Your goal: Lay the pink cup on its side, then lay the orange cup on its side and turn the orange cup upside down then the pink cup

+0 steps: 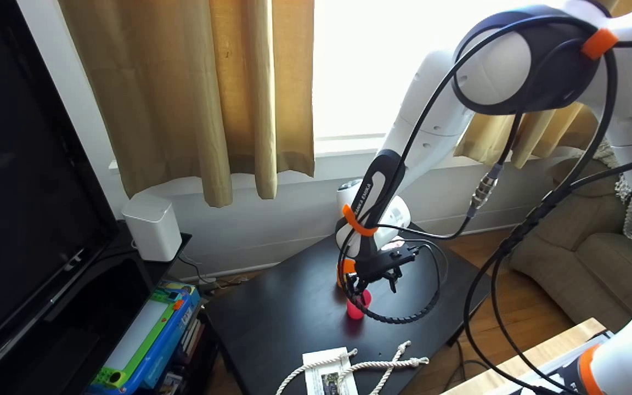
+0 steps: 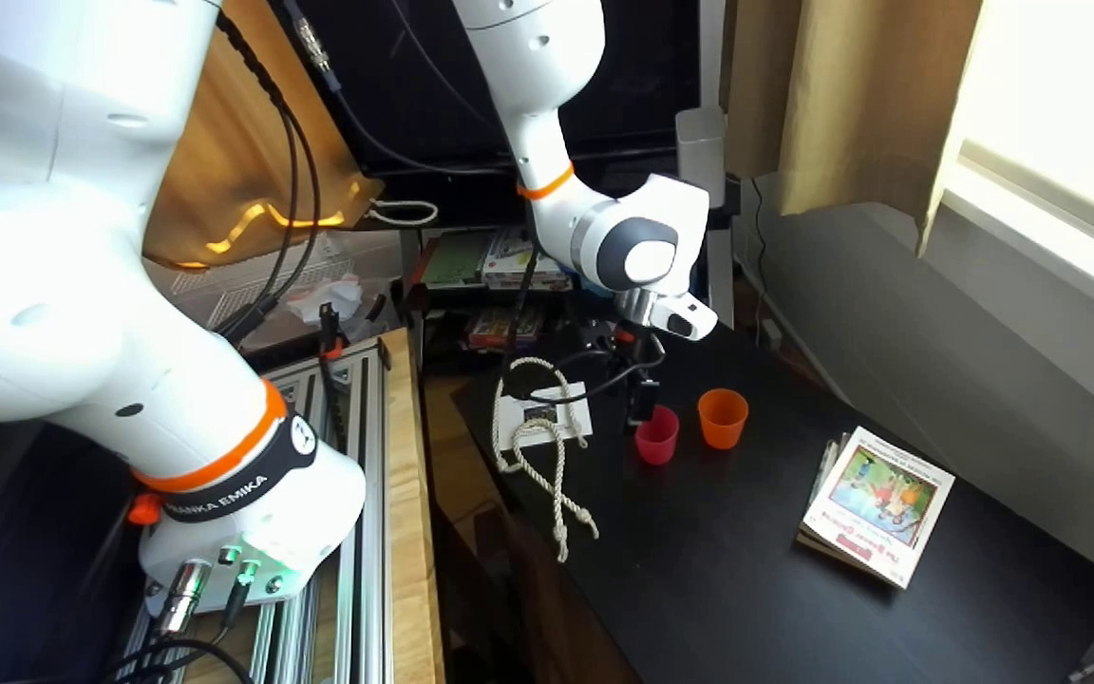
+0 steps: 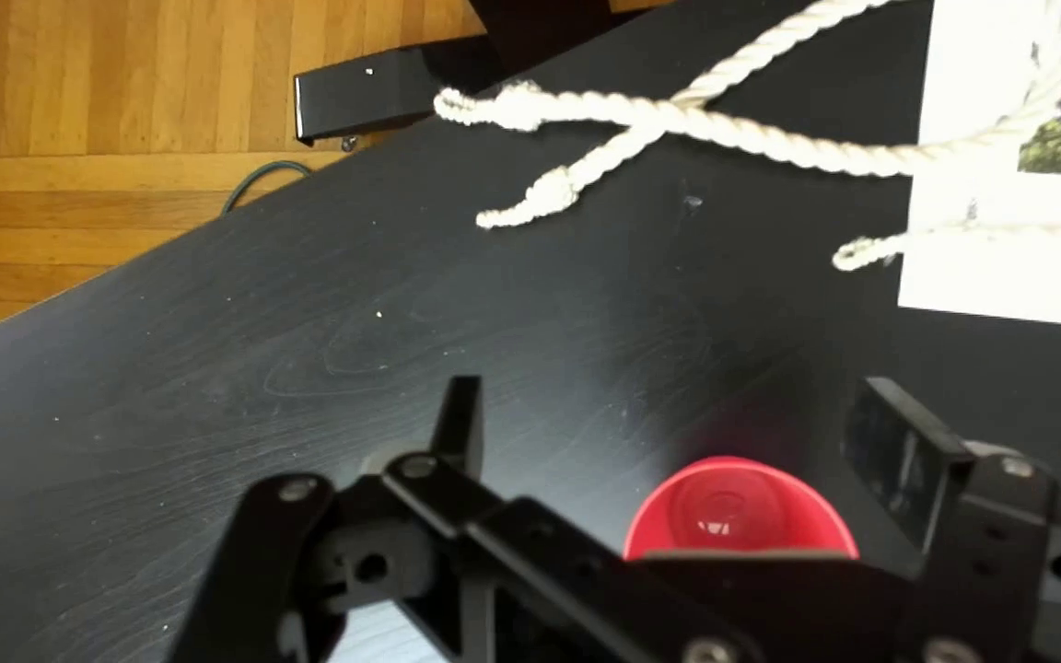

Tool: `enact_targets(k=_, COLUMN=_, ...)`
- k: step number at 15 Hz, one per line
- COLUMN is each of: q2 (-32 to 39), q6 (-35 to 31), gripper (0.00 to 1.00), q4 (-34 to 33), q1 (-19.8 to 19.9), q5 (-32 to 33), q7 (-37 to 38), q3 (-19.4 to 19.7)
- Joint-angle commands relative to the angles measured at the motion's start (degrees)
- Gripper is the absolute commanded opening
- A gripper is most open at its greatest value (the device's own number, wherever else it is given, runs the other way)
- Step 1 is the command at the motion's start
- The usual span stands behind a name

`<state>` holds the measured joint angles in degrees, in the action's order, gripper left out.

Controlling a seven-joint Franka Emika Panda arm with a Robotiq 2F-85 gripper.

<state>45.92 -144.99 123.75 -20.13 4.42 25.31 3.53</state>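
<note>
The pink cup (image 1: 356, 309) stands upright on the black table, mouth up, and also shows in an exterior view (image 2: 657, 440). In the wrist view the pink cup (image 3: 733, 506) lies between and below the spread fingers, its near part hidden by the gripper body. My gripper (image 3: 678, 433) is open and empty, above the pink cup; it also shows in both exterior views (image 1: 375, 288) (image 2: 642, 404). The orange cup (image 2: 723, 419) stands upright beside the pink cup, apart from it. It is partly hidden behind the gripper in an exterior view (image 1: 344, 272) and out of the wrist view.
A white rope (image 3: 770, 138) lies partly over a white sheet with a picture (image 3: 1000, 267) on the black table (image 2: 699, 570). A small stack of books (image 2: 875, 508) lies on the table beyond the orange cup. A cable (image 1: 404, 320) loops below the gripper.
</note>
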Motion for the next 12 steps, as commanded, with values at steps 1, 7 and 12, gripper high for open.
enact_targets(k=1, q2=6.00, q6=-5.08, gripper=1.00, q4=-3.47, q1=-4.84, q5=1.88, q7=6.15, q3=4.21)
enact_targets(k=7, q2=11.69, q6=-13.60, gripper=1.00, q4=-5.76, q1=-8.62, q5=-0.33, q7=9.90, q3=7.37)
enact_targets(k=12, q2=14.23, q6=-15.03, gripper=1.00, q4=-6.96, q1=-9.83, q5=-1.32, q7=11.93, q3=8.48)
